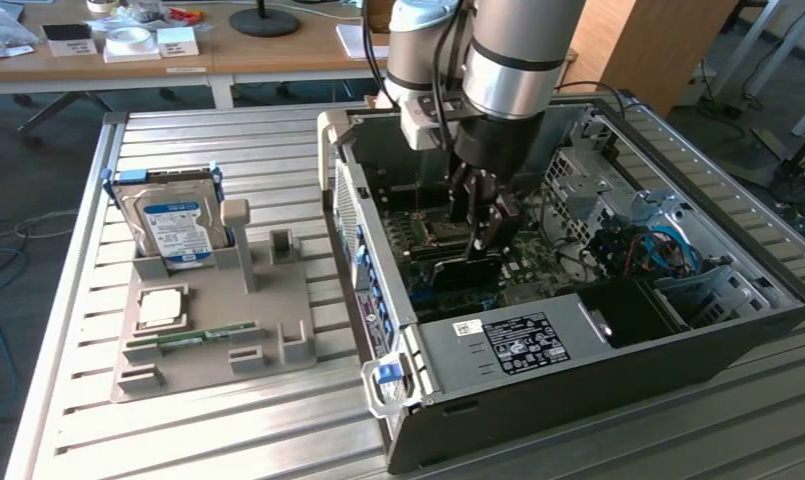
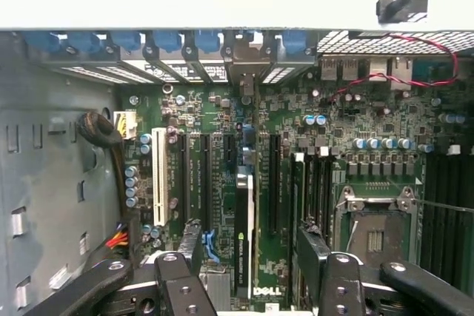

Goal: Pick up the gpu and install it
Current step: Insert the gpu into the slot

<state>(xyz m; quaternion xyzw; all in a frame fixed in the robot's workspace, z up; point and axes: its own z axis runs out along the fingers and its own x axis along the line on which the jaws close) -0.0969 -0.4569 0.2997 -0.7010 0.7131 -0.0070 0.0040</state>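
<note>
One arm is all I have here, and its gripper (image 1: pixel 486 222) hangs inside the open computer case (image 1: pixel 722 330), low over the motherboard (image 2: pixel 296 131). From the wrist view I see the two fingers (image 2: pixel 185 257) spread wide apart — as wide as they go — with nothing clamped between them. Between those fingers stands the gpu (image 2: pixel 243 234), edge-on in one of the long expansion slots, a dark slim card with a small green logo on its top edge; its far end runs up toward the slotted rear brackets with their blue clips (image 2: pixel 167 41). The fingers sit just either side of the card, and I cannot tell whether either one touches it. Beside it lies a white slot (image 2: pixel 159 175), and farther across, the bare processor socket (image 2: pixel 374 231).

In the exterior view, the grey parts tray (image 1: pixel 215 340) rests on the slatted table (image 1: pixel 69 380), left of the case. It carries a hard drive (image 1: pixel 175 225) standing upright, a processor chip (image 1: pixel 159 308) lying flat and a green memory stick (image 1: pixel 195 338) — well apart from the gripper.
</note>
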